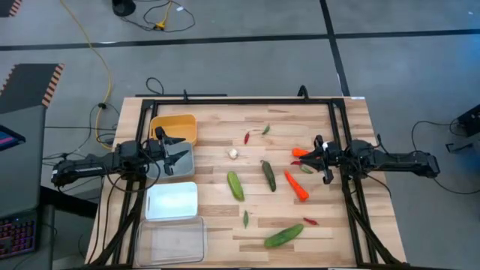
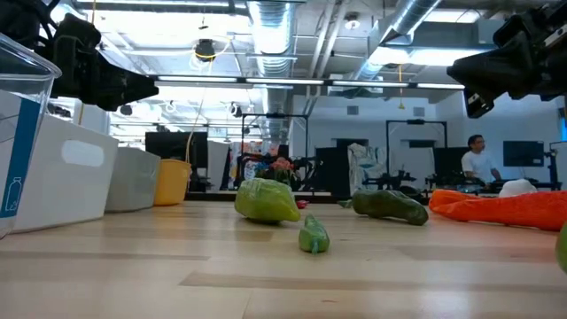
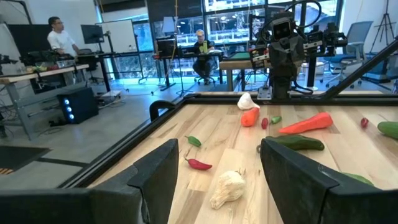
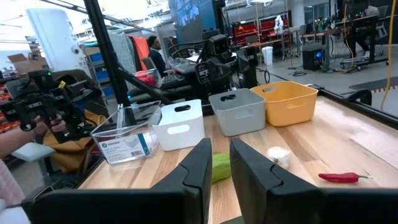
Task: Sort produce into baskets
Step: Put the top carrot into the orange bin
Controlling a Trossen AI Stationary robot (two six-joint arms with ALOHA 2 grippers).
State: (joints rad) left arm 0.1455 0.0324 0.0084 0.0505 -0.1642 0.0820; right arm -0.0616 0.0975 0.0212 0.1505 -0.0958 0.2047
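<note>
Produce lies loose on the wooden table: two orange carrots, three green cucumbers, two garlic bulbs, and small red and green chilis. The baskets stand in a row on the left: yellow, grey, white, clear. My left gripper hovers open over the grey and yellow baskets. My right gripper hovers at the right, its fingers a narrow gap apart, holding nothing.
A black frame runs along the table's far edge and both sides. Beyond the table the wrist views show people, desks and equipment. Cables lie on the floor behind the table.
</note>
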